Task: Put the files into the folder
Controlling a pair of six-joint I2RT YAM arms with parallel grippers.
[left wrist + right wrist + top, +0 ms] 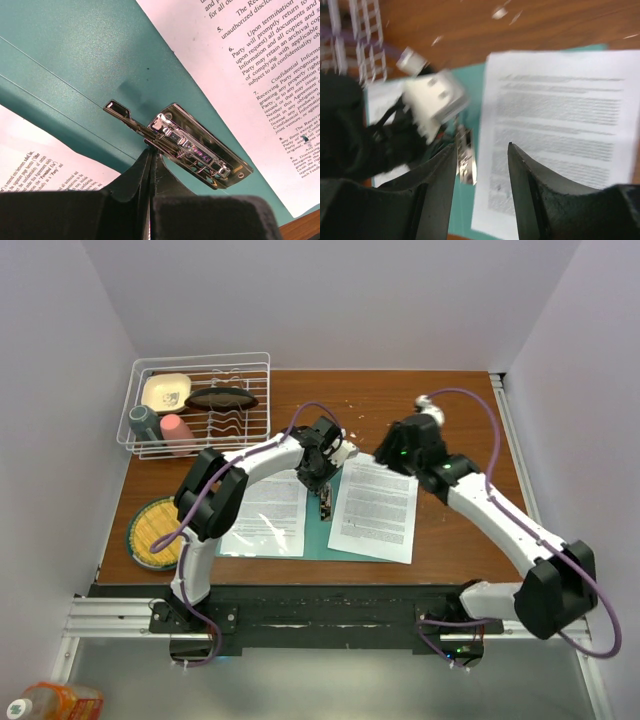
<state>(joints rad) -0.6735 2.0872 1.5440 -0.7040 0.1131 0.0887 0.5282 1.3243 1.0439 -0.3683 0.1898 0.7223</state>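
Folder point(318, 540) point(75, 55) point(461, 212): teal, lying open and flat on the table point(450, 410), near its front edge, between the two arms.
Left sheet point(268, 515) point(45, 160): printed side up on the folder's left half, partly hidden under the left arm in the top view.
Right sheet point(375, 508) point(260, 75) point(560, 115): printed side up on the right half, slightly skewed. Its lower right corner reaches past the teal edge.
Clip point(325, 503) point(195, 147) point(466, 160): shiny metal, on the bare teal strip of the spine between the two sheets.
Left end effector point(320, 480) point(151, 155): down at the spine, fingers pressed together with no gap. Their tips meet the far end of the clip; I cannot tell whether any metal is pinched between them.
Right end effector point(388, 455) point(482, 165): fingers parted with nothing between them. It hangs over the far edge of the right sheet, just beside the left one. Its wrist view is blurred.
Rack point(250, 370): white wire, in the far left corner of the table, close to the folder.
Rack contents: a cream bowl point(165, 392), a dark dish point(221, 398), a grey-blue cup point(145, 423) and a pink cup point(177, 433).
Plate point(158, 530): yellow centre with a green rim, at the table's left edge, near the left sheet.
Bottle point(50, 702): orange, off the table at the near left corner of the top view.
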